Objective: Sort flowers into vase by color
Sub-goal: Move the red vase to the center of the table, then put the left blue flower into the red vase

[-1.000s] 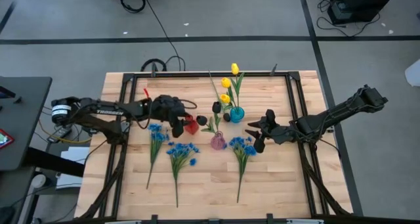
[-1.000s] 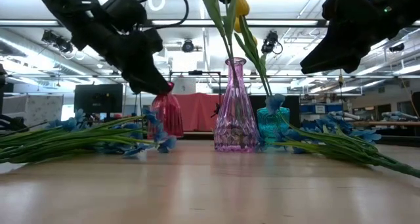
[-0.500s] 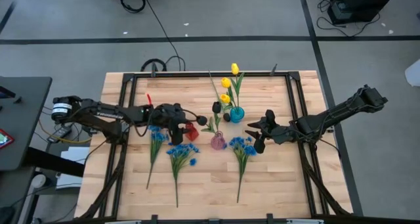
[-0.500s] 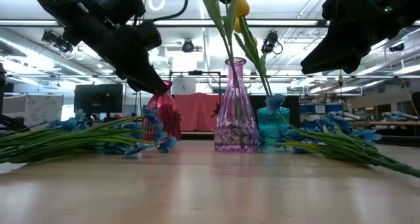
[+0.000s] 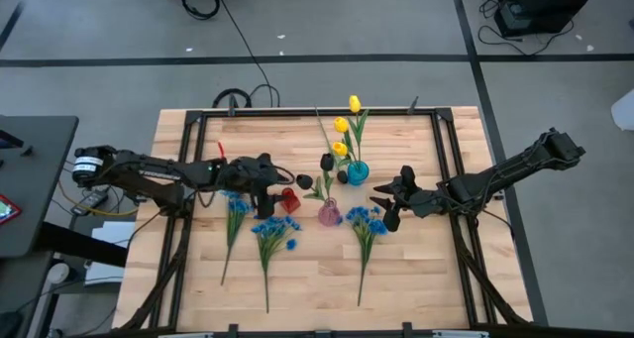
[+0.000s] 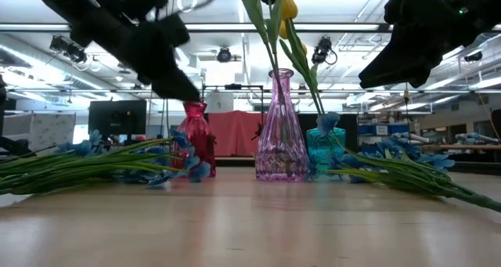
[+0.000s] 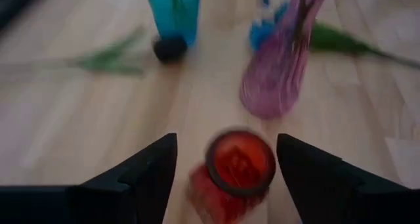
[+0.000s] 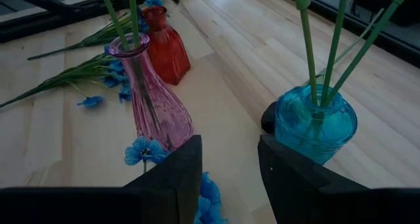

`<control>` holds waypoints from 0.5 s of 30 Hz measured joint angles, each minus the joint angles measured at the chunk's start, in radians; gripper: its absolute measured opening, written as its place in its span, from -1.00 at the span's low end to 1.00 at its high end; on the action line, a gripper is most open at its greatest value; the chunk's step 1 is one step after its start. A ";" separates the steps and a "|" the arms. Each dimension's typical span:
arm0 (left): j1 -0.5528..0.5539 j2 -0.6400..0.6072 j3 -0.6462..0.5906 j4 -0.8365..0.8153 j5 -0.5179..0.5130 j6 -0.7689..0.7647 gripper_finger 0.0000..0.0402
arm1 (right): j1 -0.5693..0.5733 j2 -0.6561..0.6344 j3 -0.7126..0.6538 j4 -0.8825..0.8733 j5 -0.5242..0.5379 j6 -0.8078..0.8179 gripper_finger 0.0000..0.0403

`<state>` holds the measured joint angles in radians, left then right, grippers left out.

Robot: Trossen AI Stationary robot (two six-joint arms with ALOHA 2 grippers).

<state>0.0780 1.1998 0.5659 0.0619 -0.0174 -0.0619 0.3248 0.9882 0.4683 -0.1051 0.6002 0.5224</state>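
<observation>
Lying blue flowers (image 5: 265, 241), stems nearward

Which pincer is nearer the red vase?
Left. The left pincer is beside and above the red vase, fingers open, not touching. The right pincer hovers to the right of the pink vase.
</observation>
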 joint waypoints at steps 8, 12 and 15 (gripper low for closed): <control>-0.039 -0.236 0.002 -0.106 -0.177 -0.041 0.35 | 0.000 0.000 0.000 0.000 -0.004 -0.002 -0.21; -0.143 -0.279 0.002 -0.203 -0.260 -0.166 0.33 | 0.000 0.000 0.000 -0.001 -0.024 -0.024 -0.21; -0.238 -0.278 0.026 -0.347 -0.349 -0.304 0.28 | 0.000 0.000 0.000 0.000 -0.022 -0.050 -0.21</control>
<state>-0.1597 0.9215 0.5921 -0.2855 -0.3659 -0.3655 0.3248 0.9882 0.4683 -0.1052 0.5785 0.4723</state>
